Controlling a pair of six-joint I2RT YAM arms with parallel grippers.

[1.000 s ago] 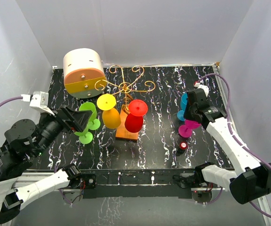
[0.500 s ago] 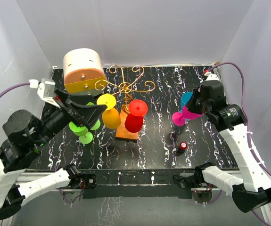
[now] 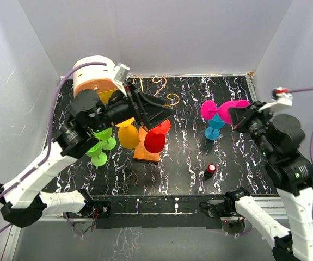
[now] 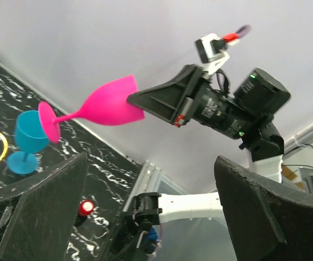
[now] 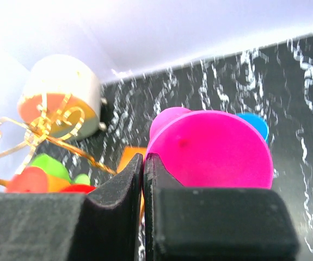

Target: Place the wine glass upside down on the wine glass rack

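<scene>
Had my white left arm (image 3: 53, 157) hoisted high, reaching across to the right, with the black left gripper (image 3: 164, 117) spread wide. My right arm (image 3: 298, 179) was up too, pointing left, with the black right gripper (image 3: 239, 113) pinched tight on the pink plastic wine glass (image 3: 227, 110).

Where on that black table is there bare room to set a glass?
Bare table lies between the rack's orange base and the blue glass, also along the near edge. Crowded at left: green glasses, drum box.

At least five wine glasses are counted: pink (image 3: 222, 110), blue (image 3: 215, 128), red (image 3: 154, 142), orange (image 3: 128, 136), green (image 3: 97, 150); one wine glass rack (image 3: 145, 153); one drum box (image 3: 91, 73).
</scene>
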